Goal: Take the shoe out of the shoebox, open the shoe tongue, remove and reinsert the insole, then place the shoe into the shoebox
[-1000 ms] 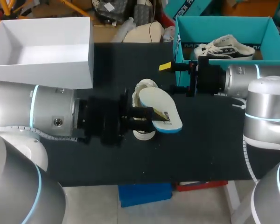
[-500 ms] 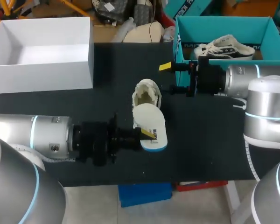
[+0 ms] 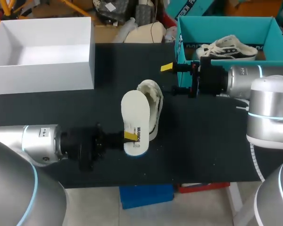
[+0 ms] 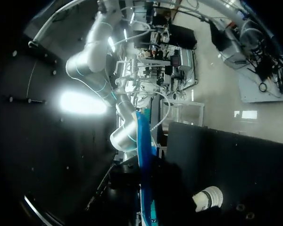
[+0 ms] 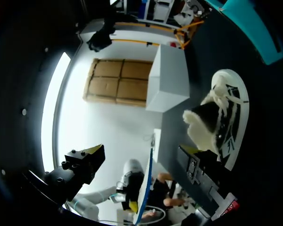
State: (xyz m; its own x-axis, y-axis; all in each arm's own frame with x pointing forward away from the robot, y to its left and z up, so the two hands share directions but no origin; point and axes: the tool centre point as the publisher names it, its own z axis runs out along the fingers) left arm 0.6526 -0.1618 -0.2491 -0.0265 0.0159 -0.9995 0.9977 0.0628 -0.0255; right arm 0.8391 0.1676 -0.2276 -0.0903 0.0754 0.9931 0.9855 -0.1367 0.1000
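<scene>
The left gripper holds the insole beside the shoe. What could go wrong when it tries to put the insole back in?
1. The left gripper grips the insole only at one end; the long free part may bend or slip when pushed into the shoe.
2. The shoe lies loose on the table, and the right gripper is open and apart from it, so the shoe may slide or tip.

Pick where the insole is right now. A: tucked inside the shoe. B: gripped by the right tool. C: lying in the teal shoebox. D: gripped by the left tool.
D: the left tool is shut on one end of the insole, which is outside the shoe.
</scene>
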